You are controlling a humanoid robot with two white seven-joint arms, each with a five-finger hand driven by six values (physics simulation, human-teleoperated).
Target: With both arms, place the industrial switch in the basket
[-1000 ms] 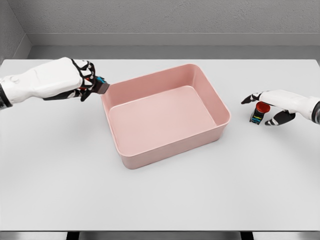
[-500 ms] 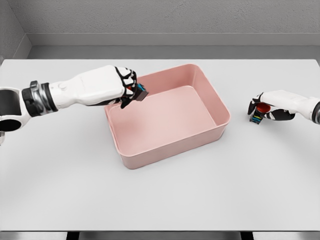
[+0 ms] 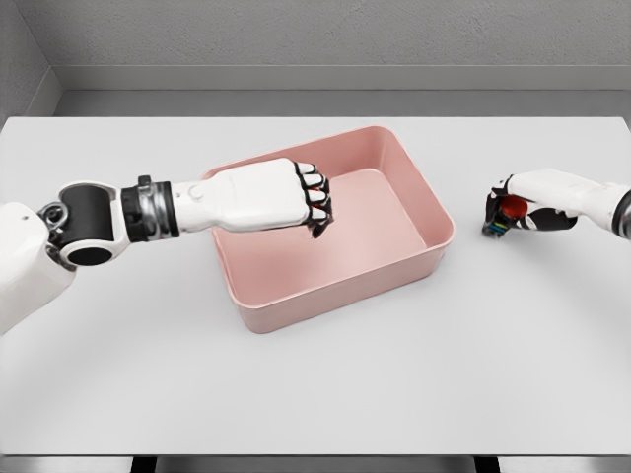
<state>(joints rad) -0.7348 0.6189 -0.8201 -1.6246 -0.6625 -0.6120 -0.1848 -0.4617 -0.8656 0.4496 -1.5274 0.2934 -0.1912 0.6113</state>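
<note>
A pink rectangular basket (image 3: 340, 294) sits at the middle of the white table (image 3: 315, 394). My left hand (image 3: 317, 211) reaches over the basket's inside from the left. Its fingers are curled around a small dark industrial switch (image 3: 319, 229), of which only a sliver shows below the fingertips. To the right of the basket, my right hand (image 3: 499, 213) is shut on a second switch with a red button (image 3: 513, 208). That switch is held close to the tabletop, outside the basket.
Grey walls rise behind the table's far edge (image 3: 315, 117). The basket's right wall (image 3: 440, 219) stands between my right hand and the basket's floor.
My left hand carried its switch rightward from the basket's left corner to above its floor. My right hand closed its fingers around the red-button switch and shifted slightly left.
</note>
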